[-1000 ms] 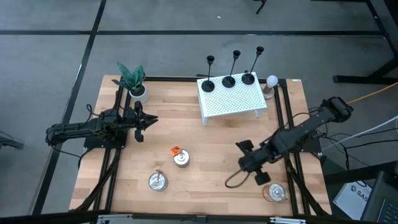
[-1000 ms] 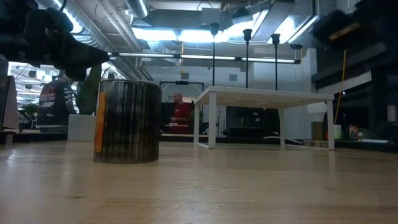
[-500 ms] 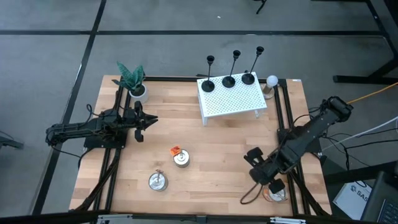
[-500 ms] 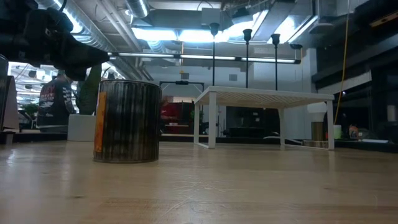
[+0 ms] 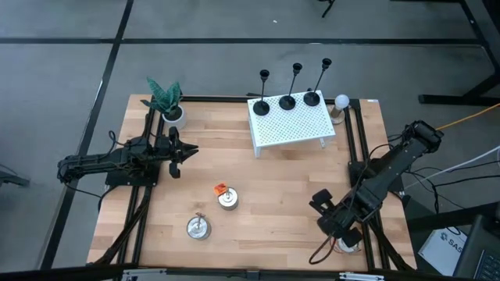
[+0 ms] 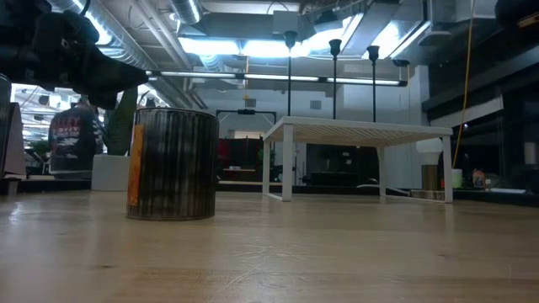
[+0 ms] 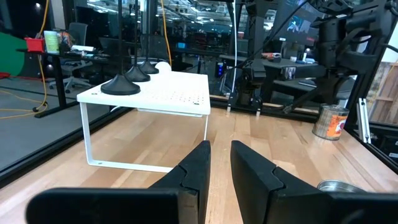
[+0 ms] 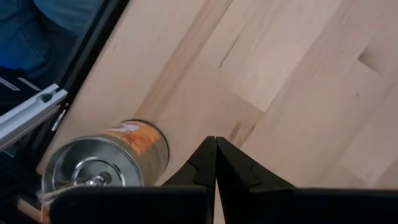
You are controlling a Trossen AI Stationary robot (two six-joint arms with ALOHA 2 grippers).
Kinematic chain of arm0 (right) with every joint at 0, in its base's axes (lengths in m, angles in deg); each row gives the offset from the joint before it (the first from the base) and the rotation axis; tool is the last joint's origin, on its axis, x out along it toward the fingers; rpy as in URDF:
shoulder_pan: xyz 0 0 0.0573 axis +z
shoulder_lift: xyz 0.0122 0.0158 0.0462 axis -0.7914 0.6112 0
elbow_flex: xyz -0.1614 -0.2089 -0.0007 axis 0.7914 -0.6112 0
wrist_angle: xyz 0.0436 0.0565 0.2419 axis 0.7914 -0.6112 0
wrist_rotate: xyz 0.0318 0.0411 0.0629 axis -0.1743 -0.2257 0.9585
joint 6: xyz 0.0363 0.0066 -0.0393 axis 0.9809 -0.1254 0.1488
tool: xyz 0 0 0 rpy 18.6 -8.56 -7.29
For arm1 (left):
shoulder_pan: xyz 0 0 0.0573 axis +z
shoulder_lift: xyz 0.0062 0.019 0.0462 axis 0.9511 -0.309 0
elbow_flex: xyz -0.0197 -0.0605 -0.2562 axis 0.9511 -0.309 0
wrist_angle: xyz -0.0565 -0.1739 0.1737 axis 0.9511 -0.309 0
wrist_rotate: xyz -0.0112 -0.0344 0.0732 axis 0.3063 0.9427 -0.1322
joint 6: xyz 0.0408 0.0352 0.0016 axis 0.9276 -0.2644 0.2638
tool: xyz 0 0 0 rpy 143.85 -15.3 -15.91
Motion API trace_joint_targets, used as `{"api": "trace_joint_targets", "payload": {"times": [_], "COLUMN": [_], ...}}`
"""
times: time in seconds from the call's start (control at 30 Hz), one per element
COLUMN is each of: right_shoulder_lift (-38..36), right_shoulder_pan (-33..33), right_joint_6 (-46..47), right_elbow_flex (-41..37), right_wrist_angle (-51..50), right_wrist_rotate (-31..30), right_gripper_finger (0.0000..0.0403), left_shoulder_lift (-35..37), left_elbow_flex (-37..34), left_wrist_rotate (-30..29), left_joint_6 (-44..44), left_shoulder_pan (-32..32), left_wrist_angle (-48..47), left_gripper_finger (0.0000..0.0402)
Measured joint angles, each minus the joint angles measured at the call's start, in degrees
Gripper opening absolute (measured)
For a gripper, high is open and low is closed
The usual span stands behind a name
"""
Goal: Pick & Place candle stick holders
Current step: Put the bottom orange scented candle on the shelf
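The pale wooden worktop [image 5: 266,187] carries a white perforated metal stand [image 5: 291,123] at its far edge, and the three slim matte-black candle stick holders [image 5: 287,100] stand upright in a row on it, all apparently already placed. The left gripper [image 5: 186,152] waits at the left side, its jaws slightly spread and holding nothing. The right gripper [image 5: 328,217] hangs at the near right corner with jaws pressed together, just beside an orange-labelled tin can [image 8: 106,165].

Judged from here, a careless swing of the right arm could knock that can off the worktop edge.

Both wrist views show the can clearly; from above the arm hides it. The low view alone shows the holders' differing heights.
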Motion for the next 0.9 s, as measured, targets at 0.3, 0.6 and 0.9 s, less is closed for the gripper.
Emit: {"api": "trace_joint_targets", "payload": {"times": [0.3,0.6,0.9], "right_shoulder_lift": [0.0,0.0,0.0], "right_shoulder_pan": [0.0,0.0,0.0], "right_joint_6": [-1.4,-7.0,-12.4], "right_elbow_flex": [0.0,0.0,0.0], "right_wrist_angle": [1.7,4.4,4.4], "right_wrist_rotate": [6.2,9.3,13.1], "right_gripper_finger": [0.001,0.001,0.0041], "left_shoulder_lift": [0.0,0.0,0.0], "left_elbow_flex": [0.0,0.0,0.0], "left_wrist_rotate": [0.0,0.0,0.0], "left_joint_6": [0.0,0.0,0.0], "left_shoulder_pan": [0.0,0.0,0.0], "left_wrist_angle": [0.0,0.0,0.0], "left_gripper_finger": [0.0059,0.0059,0.0059]}}
